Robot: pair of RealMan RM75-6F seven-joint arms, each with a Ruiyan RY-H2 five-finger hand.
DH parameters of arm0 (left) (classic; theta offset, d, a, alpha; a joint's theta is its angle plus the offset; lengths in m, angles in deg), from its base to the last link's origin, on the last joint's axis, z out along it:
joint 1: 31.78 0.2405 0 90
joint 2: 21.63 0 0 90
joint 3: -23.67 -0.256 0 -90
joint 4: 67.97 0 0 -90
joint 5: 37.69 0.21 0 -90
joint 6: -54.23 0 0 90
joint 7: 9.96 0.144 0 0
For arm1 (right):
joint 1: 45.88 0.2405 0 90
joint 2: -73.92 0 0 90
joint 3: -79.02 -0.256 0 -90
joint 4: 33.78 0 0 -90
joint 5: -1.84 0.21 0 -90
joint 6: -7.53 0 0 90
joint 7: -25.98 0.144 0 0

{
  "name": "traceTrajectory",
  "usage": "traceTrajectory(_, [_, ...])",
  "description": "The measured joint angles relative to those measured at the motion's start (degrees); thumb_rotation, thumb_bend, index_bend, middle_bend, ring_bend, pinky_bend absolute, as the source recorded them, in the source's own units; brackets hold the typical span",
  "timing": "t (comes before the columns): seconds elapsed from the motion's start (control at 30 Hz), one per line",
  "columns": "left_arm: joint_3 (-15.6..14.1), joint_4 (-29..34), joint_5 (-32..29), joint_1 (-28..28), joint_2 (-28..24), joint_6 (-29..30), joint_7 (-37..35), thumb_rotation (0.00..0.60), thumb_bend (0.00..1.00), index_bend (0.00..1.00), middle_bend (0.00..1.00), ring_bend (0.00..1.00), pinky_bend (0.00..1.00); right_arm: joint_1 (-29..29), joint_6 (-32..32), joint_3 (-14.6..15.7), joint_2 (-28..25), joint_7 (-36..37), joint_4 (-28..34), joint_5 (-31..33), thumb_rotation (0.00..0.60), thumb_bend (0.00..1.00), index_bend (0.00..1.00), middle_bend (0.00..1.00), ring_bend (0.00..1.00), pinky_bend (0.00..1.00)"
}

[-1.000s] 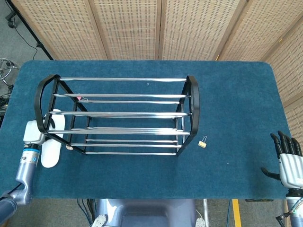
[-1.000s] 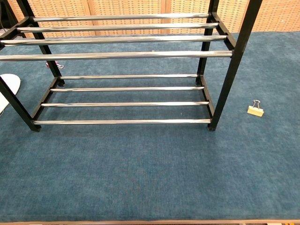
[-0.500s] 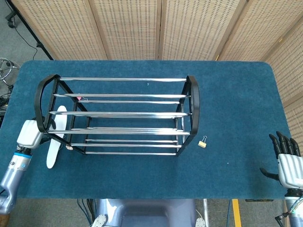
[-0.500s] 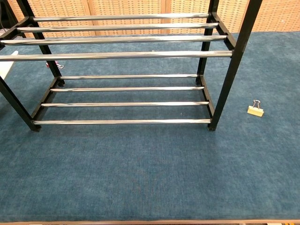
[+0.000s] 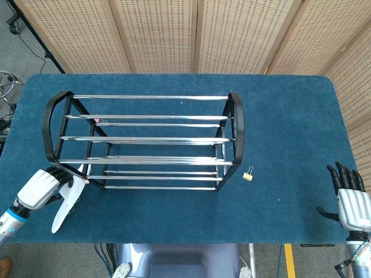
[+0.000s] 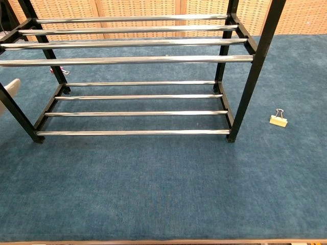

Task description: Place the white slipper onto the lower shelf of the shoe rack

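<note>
The blue table point(image 5: 290, 116) carried the shoe rack point(image 5: 145, 141), upright near its centre, both shelves bare. The left hand point(image 5: 42, 186) was at the rack's near-left corner, fingers closed around the white slipper point(image 5: 64, 207), which hung tilted on edge just off that corner, outside the frame. The right hand point(image 5: 351, 200) stood at the table's near-right edge, fingers spread, holding nothing. A binder clip point(image 5: 248, 174) lay beside the rack's right end.

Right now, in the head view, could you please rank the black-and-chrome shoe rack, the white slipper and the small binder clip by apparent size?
1. Black-and-chrome shoe rack
2. White slipper, held by the left hand
3. Small binder clip
</note>
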State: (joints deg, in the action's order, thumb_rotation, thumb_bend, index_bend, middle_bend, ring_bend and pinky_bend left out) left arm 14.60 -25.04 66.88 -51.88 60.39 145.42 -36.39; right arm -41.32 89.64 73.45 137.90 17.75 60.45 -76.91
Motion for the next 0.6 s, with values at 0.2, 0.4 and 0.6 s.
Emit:
traceTrajectory(0.2, [-2.4, -2.7, 3.0, 1.3, 0.8, 3.0, 2.1, 0.600, 0.47, 0.65, 0.50, 0.46, 0.53, 0.0, -0.1, 0.0, -0.1, 0.2, 0.0, 0.2, 0.600, 0.00, 0.00, 0.00, 0.00, 0.00])
traceTrajectory(0.4, [-4.1, -3.4, 6.4, 1.9, 2.1, 7.4, 4.1, 0.600, 0.48, 0.66, 0.50, 0.46, 0.53, 0.0, -0.2, 0.0, -0.2, 0.2, 0.2, 0.3, 0.600, 0.00, 0.00, 0.00, 0.00, 0.00])
traceTrajectory(0.6, [-5.5, 0.0, 10.2, 0.4, 2.4, 8.9, 8.6, 0.600, 0.47, 0.66, 0.50, 0.46, 0.53, 0.0, -0.3, 0.0, -0.2, 0.2, 0.1, 0.5, 0.600, 0.00, 0.00, 0.00, 0.00, 0.00])
